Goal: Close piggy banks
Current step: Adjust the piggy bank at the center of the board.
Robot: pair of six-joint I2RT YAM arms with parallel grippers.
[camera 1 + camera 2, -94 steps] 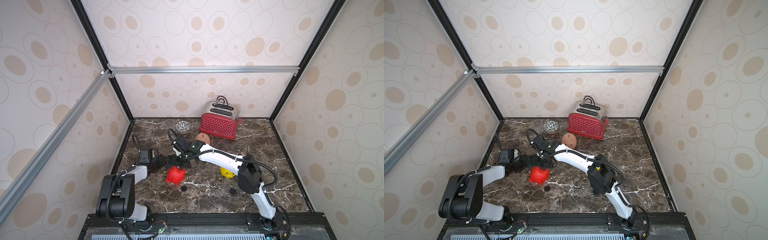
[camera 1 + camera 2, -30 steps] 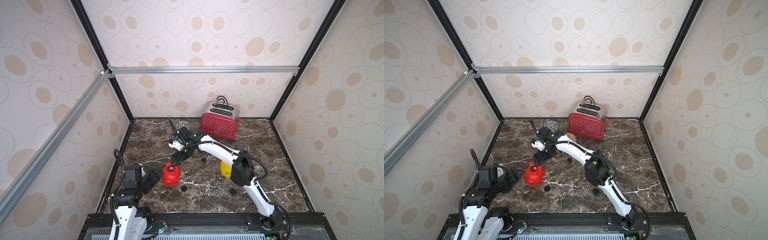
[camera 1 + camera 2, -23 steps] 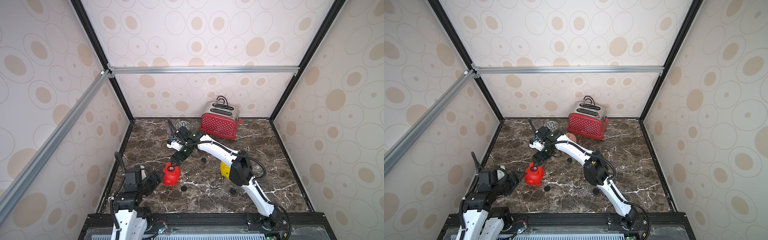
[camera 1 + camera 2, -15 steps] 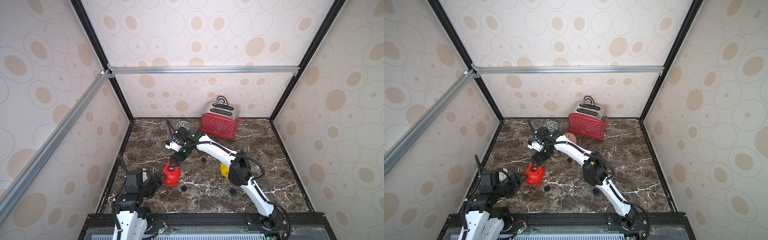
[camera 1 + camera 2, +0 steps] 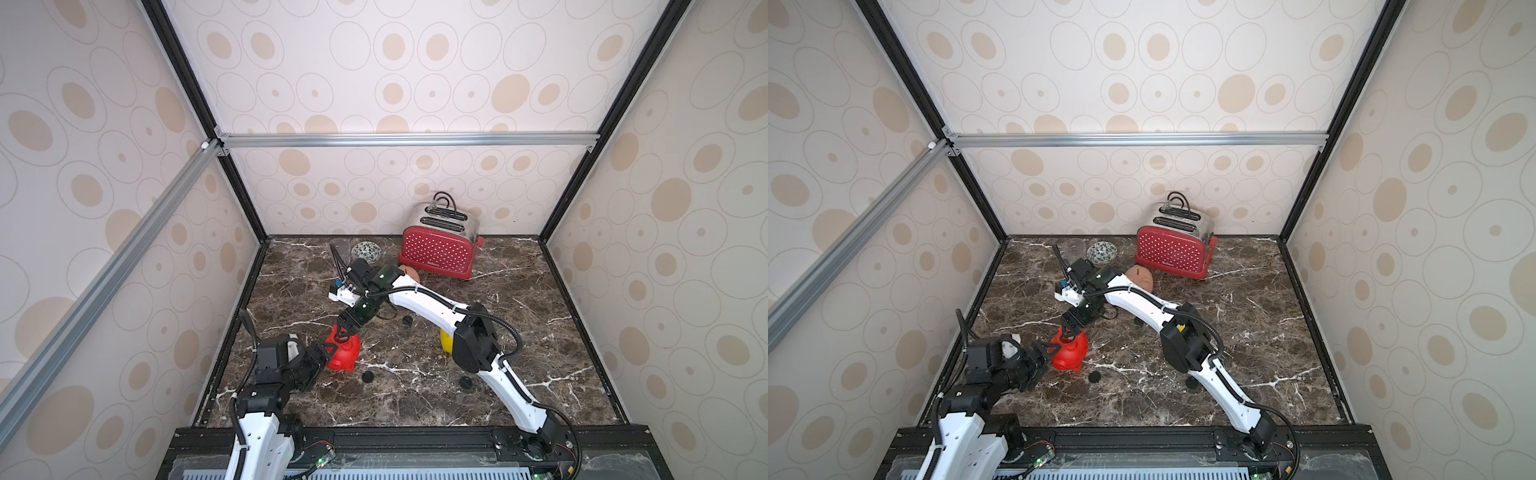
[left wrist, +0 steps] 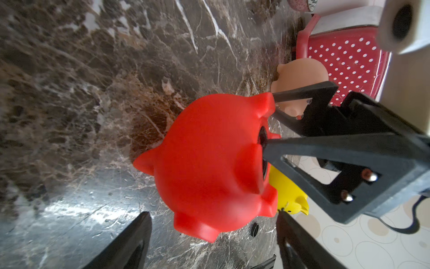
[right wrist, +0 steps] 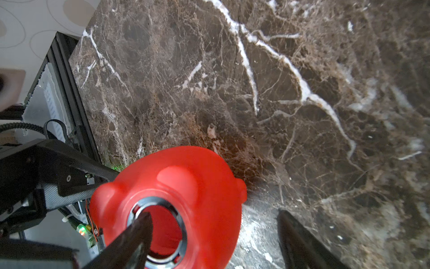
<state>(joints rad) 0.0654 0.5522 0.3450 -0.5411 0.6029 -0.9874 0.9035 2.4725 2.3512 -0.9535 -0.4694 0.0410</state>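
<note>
Dark marble tabletop (image 5: pixel 540 299) spreads between the dotted walls. At its left side your left gripper (image 5: pixel 323 356) sits low with its jaws spread, the tips just beside the red piggy bank (image 5: pixel 343 353) and clamping nothing. That pig lies tipped over near the left edge, its belly hole (image 7: pixel 167 230) unplugged and turned up toward your right gripper (image 5: pixel 341 331). That gripper's jaws are also apart: one finger (image 7: pixel 137 235) dips into the hole's mouth and the other stands clear of the body, so nothing is gripped. You appear to be settling the red pig for plugging. Next, I judge, one arm must steady it while the other fetches the nearest black plug (image 5: pixel 367 376), just to its right, and presses it in squarely.
</note>
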